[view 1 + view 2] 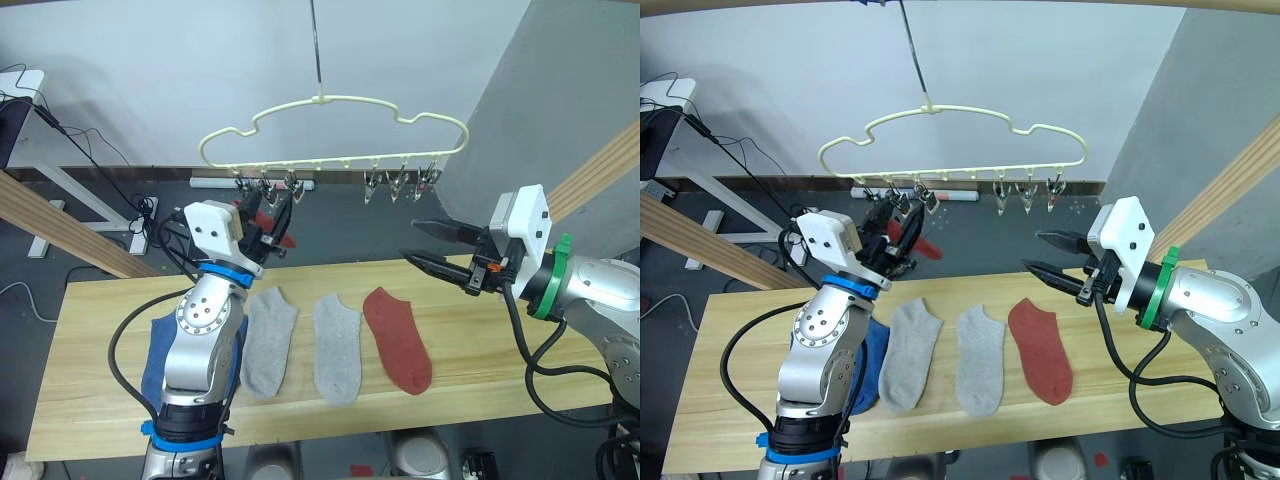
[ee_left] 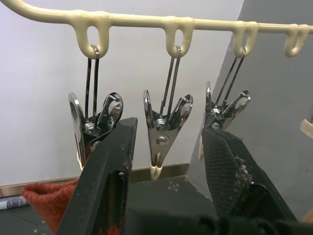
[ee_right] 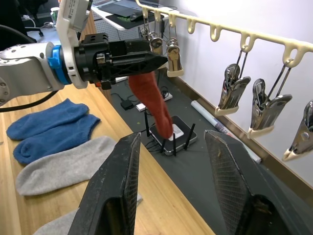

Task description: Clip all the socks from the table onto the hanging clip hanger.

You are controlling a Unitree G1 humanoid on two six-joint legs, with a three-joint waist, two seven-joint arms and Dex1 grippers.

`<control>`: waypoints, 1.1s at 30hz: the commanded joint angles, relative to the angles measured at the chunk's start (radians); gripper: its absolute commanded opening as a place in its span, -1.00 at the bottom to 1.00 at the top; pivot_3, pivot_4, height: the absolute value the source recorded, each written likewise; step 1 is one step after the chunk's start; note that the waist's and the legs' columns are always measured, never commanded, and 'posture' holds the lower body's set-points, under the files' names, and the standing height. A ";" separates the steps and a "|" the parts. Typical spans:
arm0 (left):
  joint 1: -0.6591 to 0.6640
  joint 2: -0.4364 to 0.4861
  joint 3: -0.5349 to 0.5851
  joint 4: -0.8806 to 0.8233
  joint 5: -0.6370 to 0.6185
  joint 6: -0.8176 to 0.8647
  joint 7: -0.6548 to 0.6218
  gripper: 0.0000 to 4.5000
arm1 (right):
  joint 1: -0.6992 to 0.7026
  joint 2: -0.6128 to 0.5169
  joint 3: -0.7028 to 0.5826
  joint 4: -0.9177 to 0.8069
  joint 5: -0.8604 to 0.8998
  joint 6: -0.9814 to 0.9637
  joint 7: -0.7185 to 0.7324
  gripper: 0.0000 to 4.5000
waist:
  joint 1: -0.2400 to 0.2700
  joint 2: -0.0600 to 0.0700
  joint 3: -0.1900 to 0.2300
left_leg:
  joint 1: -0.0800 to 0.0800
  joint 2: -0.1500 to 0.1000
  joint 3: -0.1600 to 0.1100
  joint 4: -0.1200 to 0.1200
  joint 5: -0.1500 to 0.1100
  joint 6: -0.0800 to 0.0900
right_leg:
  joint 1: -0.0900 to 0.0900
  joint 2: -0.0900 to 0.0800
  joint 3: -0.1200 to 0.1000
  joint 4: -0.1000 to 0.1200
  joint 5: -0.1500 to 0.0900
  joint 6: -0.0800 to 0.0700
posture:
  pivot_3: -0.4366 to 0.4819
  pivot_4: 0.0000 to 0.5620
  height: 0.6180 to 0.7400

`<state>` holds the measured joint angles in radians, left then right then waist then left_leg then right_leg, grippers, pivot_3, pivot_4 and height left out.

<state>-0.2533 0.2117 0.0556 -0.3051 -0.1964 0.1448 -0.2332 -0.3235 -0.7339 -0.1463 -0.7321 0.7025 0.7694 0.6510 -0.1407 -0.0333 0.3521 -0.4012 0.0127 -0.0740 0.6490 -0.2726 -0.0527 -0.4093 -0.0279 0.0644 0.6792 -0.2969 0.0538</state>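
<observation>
**Left gripper at the left clips, one rust sock hanging; right gripper partly open, empty**

Clip hanger (image 1: 335, 130): thin pale-gold wire, wavy top, long hook. It hangs above the far edge of the table (image 1: 90, 350). Six small shiny metal clips sit along its bar, three at the left end and three at the right.

Left gripper (image 1: 895, 232): raised to the left group of clips. In the left wrist view its two black fingers stand apart, with the middle clip (image 2: 164, 134) of that group between and beyond them. Nothing is pinched.

Hanging rust sock (image 3: 152, 100): soft knit, dangling from the left clips just under the left gripper. Which clip holds it I cannot tell.

Right gripper (image 1: 428, 246): held above the table's right part, fingers partly open, holding nothing. It points toward the hanger, well apart from the right clips.

On the table, light wood planks, lying flat from left to right:
- two blue socks (image 3: 49, 128), side by side, partly behind the left arm
- two light grey socks (image 1: 268, 338), near each other
- one rust red sock (image 1: 398, 338)
</observation>
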 commanded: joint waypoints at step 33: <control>-0.061 -0.024 0.020 -0.089 -0.005 0.046 0.057 0.01 | -0.008 -0.002 0.006 -0.016 0.018 -0.040 -0.002 -0.04 | 0.000 0.000 0.000 | 0.000 0.000 0.001 0.000 0.000 0.000 | 0.000 0.000 0.000 0.000 0.000 0.000 | -0.67 0.34 1.00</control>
<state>-0.3104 0.1926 0.0741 -0.3472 -0.2001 0.1941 -0.1850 -0.3269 -0.7336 -0.1343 -0.7245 0.7112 0.7507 0.6493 -0.1403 -0.0334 0.3523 -0.4012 0.0123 -0.0732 0.6492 -0.2726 -0.0528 -0.4092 -0.0279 0.0645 0.6792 -0.2967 0.0542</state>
